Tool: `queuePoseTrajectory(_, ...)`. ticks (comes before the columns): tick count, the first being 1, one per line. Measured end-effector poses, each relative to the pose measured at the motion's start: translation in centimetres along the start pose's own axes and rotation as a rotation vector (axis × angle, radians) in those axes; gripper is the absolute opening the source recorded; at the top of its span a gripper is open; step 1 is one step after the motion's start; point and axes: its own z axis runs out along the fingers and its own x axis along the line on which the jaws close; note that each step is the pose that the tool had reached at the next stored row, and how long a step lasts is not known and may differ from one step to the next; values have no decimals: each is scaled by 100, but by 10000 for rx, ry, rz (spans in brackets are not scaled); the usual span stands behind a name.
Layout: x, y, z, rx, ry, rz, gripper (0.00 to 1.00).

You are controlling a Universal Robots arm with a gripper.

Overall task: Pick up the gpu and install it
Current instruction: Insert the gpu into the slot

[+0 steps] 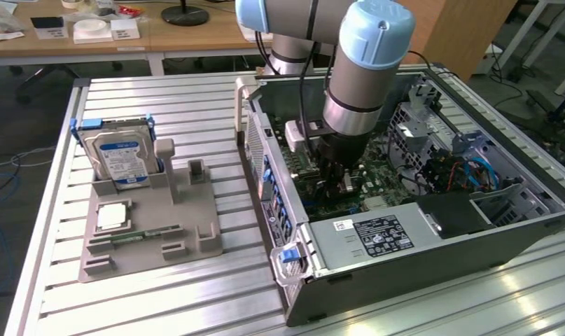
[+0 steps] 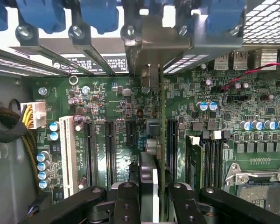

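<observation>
Green board edge-on: the gpu (image 2: pixel 161 140) stands vertical, clamped in the narrowly parted hand (image 2: pixel 151 196), apparently so its lower edge meets the motherboard (image 2: pixel 112 98) slots. Its bracket end reaches the computer case (image 1: pixel 394 273) rear wall. Room is tight: slots flank it closely, walls enclose the arm.

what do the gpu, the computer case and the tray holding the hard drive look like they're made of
gpu: green circuit board seen edge-on, likely fibreglass laminate, with a pale metal bracket.
Case: dark painted sheet metal, judging by thin folded, perforated walls.
Tray: matte grey-beige, moulded-looking, probably plastic, possibly printed.
</observation>
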Motion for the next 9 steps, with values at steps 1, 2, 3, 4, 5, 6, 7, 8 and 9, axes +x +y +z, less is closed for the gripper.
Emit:
queuePoseTrajectory(1, -1, 0, 1, -1, -5, 0, 28)
queuePoseTrajectory(2, -4, 0, 11, 13, -41, 3, 29)
queuePoseTrajectory(3, -3, 0, -1, 7, -18, 3, 29)
queuePoseTrajectory(4, -2, 0, -21, 3, -5, 2, 35)
queuePoseTrajectory(5, -3, -1, -46, 7, -7, 1, 35)
queuePoseTrajectory(6, -4, -3, -84, 13, -3, 0, 35)
queuePoseTrajectory(7, -5, -5, -123, 22, -4, -2, 35)
queuePoseTrajectory(8, -6, -6, -168, 27, -3, -3, 35)
queuePoseTrajectory(9, -8, -8, -213, 31, -2, -2, 35)
